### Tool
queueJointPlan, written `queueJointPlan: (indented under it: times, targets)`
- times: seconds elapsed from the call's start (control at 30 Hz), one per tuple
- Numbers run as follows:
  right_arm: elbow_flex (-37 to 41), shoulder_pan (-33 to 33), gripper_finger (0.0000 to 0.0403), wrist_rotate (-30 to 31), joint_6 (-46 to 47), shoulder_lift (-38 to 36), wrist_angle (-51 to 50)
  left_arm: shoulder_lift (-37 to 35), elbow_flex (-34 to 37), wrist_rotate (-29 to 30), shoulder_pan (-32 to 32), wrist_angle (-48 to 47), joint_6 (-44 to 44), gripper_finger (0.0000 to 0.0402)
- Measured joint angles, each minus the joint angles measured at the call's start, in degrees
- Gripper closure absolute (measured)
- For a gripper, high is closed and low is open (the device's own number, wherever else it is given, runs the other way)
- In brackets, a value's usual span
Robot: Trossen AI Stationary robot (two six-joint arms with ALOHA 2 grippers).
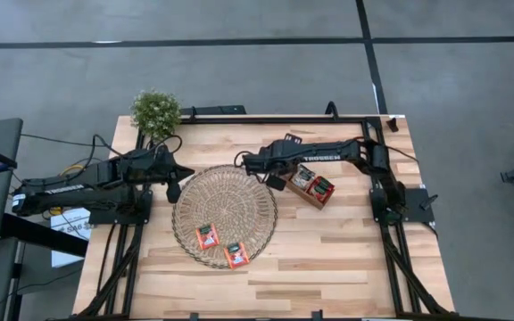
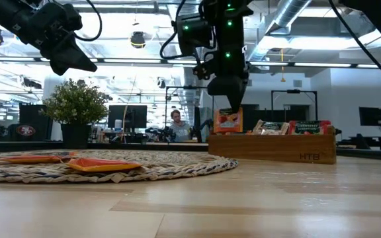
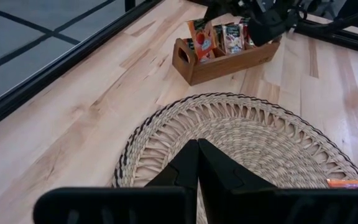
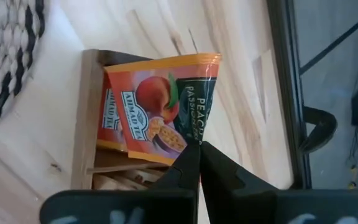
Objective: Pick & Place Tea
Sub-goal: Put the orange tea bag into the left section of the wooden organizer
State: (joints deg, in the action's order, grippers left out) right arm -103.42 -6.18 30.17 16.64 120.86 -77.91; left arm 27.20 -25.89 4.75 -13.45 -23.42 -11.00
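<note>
A brown wooden tray (image 1: 326, 203) with upright tea sachets (image 2: 306, 127) stands right of the round wicker mat (image 1: 226, 192). Two red-orange sachets (image 1: 206, 235) (image 1: 236, 255) lie flat on the mat's near part. My right gripper (image 1: 276, 182) hangs over the tray's mat-side end, shut on an orange peach sachet (image 4: 160, 106). My left gripper (image 1: 175, 185) is shut and holds nothing, raised above the mat's left edge. My right gripper pinches the peach sachet by its edge near a corner (image 4: 196, 135) between its two fingers. They slant down at it from above. The sachet (image 2: 228, 120) hangs below the fingers over the tray's end compartment. Whether its lower end is clear of the tray, I cannot tell.
A small potted plant (image 1: 156, 111) stands at the table's far left corner. Bare wood lies near the front edge and right of the tray. A person sits in the room beyond the table (image 2: 176, 125).
</note>
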Motion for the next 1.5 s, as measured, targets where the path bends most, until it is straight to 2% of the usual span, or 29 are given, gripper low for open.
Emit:
queueJointPlan:
  times: [0.7,1.0,1.5]
  targets:
    - [0.00,0.68,0.0403,-0.69,6.98,0.00,-3.67,0.00,-0.02,0.00,-0.01,0.28,0.04,0.0401]
    - [3.99,0.31,0.0403,-5.80,6.98,0.44,-0.50,0.02,-0.02,0.00,-0.02,0.28,0.04,0.0401]
    - [5.40,0.36,0.0403,-4.72,6.07,0.44,3.12,0.01,-0.02,0.00,-0.02,0.44,0.05,0.0401]
